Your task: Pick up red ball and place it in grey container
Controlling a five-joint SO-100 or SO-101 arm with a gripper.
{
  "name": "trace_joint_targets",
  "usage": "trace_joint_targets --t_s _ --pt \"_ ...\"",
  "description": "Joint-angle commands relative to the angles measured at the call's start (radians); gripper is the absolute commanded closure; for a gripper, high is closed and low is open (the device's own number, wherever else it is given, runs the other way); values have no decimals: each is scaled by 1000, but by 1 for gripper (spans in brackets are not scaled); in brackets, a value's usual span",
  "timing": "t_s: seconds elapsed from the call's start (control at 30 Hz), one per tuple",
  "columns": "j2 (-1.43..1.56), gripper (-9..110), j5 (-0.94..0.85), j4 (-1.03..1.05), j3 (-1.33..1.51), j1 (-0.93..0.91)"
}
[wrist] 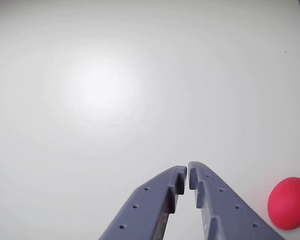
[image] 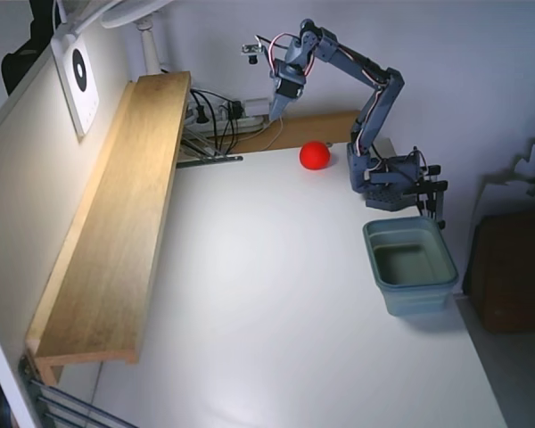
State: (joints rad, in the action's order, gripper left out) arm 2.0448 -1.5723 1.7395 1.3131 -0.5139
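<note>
The small, smooth, bright red ball [image: 315, 154] lay on the white bench [image: 276, 321] near its far edge in the fixed view, just left of the arm's base and well apart from the grey-green rectangular plastic container [image: 411, 265], which stood near the bench's right edge in front of that base. The wrist view caught the same ball [wrist: 289, 202] only at its lower right corner, partly cut by the frame edge, resting on bare white surface beside the right-hand finger; the container did not appear there at all. The blue-grey two-finger gripper [image: 274, 113] hung in the air above and to the left of the ball in the fixed view, pointing downward, clear of it and holding nothing. In that view its fingers were too small to judge, but the wrist view showed the gripper [wrist: 187, 171] with its tips nearly together, only a thin slit between them, and nothing in the gap. A bright patch of reflected light on the bench surface showed in the wrist view alone. The fixed view alone gave the surroundings: a long pale wooden shelf [image: 116, 232] running along the bench's left side, a tangle of black cables [image: 216, 114] at the back by the wall, and the folded blue-grey arm [image: 374, 98] rising from its base.
</note>
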Motion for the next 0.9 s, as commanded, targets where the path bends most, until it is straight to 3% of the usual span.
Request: trace_joint_targets --t_s 0.0,0.77,0.8,0.87 --pt "36 104 2 6 9 -10" --pt "36 104 2 6 9 -10" --pt "36 63 2 6 9 -10" --pt "36 63 2 6 9 -10"
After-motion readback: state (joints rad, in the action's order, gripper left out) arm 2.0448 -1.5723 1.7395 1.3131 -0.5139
